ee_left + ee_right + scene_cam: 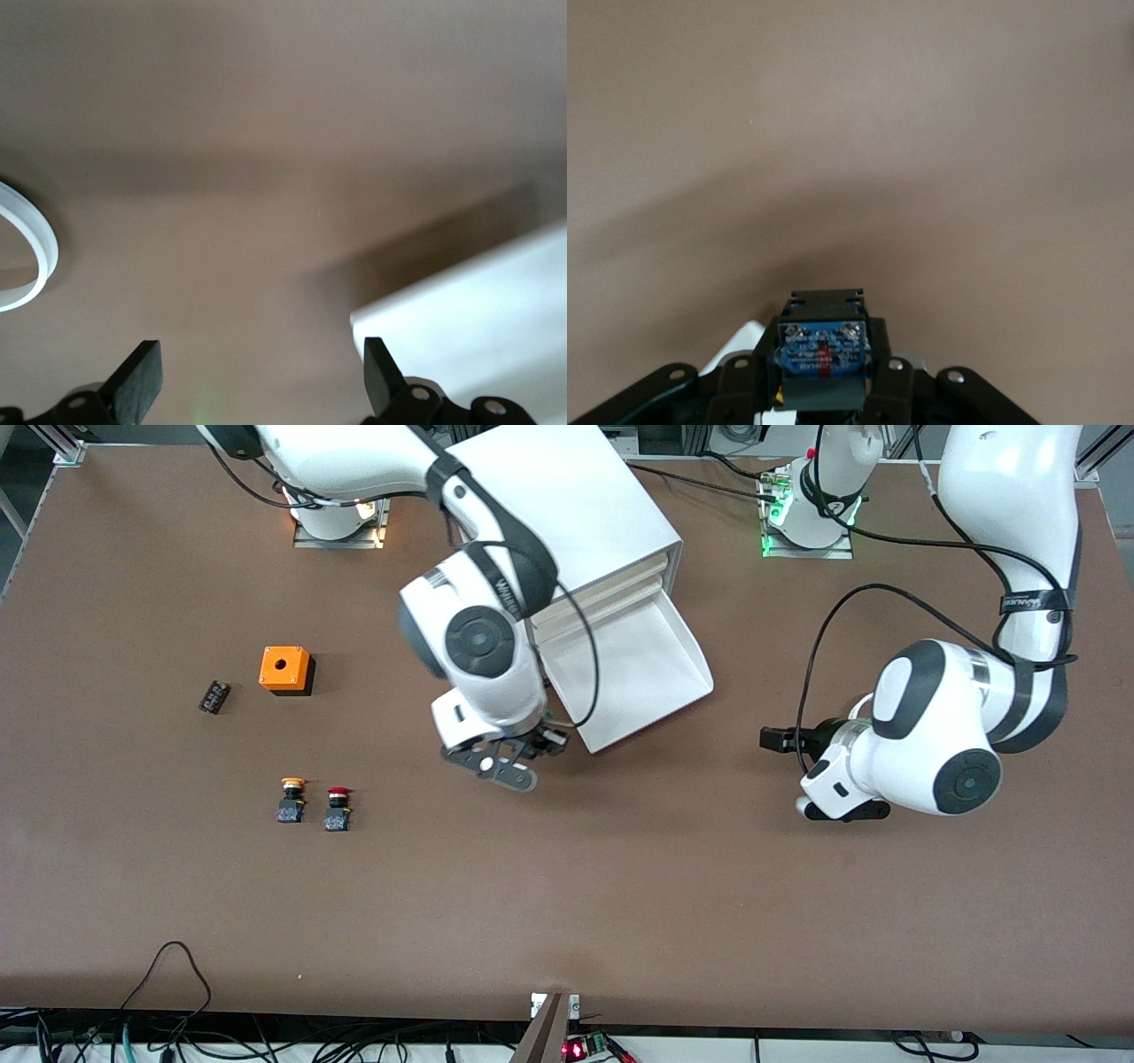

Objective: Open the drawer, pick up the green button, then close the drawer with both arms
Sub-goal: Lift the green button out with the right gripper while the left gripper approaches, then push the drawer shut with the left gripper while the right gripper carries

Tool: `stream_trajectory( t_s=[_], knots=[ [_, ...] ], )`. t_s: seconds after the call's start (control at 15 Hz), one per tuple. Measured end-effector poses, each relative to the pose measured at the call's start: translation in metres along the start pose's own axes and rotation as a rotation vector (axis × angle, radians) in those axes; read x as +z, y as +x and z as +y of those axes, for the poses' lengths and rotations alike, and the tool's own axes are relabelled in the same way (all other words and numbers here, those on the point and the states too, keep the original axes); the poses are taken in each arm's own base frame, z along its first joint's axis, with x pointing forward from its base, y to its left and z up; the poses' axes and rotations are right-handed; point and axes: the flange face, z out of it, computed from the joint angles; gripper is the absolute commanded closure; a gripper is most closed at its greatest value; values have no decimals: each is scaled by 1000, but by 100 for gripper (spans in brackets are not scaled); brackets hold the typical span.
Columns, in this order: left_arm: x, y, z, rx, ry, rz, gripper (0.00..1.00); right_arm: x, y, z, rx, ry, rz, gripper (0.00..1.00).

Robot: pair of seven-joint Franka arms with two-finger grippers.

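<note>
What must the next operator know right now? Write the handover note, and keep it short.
Right hand: shut on the button, over the table just off the open drawer's front corner.
Left hand: open, holding nothing, high over the table beside the drawer, toward the left arm's end.
Done: the cabinet's bottom drawer is pulled out; the button is out of it and in the right hand.
Left: push the drawer shut. The left hand looks better placed for that.

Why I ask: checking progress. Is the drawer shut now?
No, the drawer juts out open from the cabinet, and looks empty in the front view.
</note>
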Motion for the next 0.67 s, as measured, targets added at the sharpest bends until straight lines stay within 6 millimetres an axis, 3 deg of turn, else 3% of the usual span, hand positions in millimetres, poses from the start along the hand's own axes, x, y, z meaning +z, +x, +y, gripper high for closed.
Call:
stream_trajectory(
  t_s=[0.2, 0.4, 0.67],
  knots=[
    [29, 4, 26, -105, 3, 55, 0, 1, 49, 46, -121, -20, -18, 100],
    [64, 1, 71, -170, 3, 115, 0, 14, 90, 91, -217, -30, -38, 100],
    [95, 2, 100, -232, -5, 160, 0, 56, 129, 139, -315, -16, -18, 100]
  ],
)
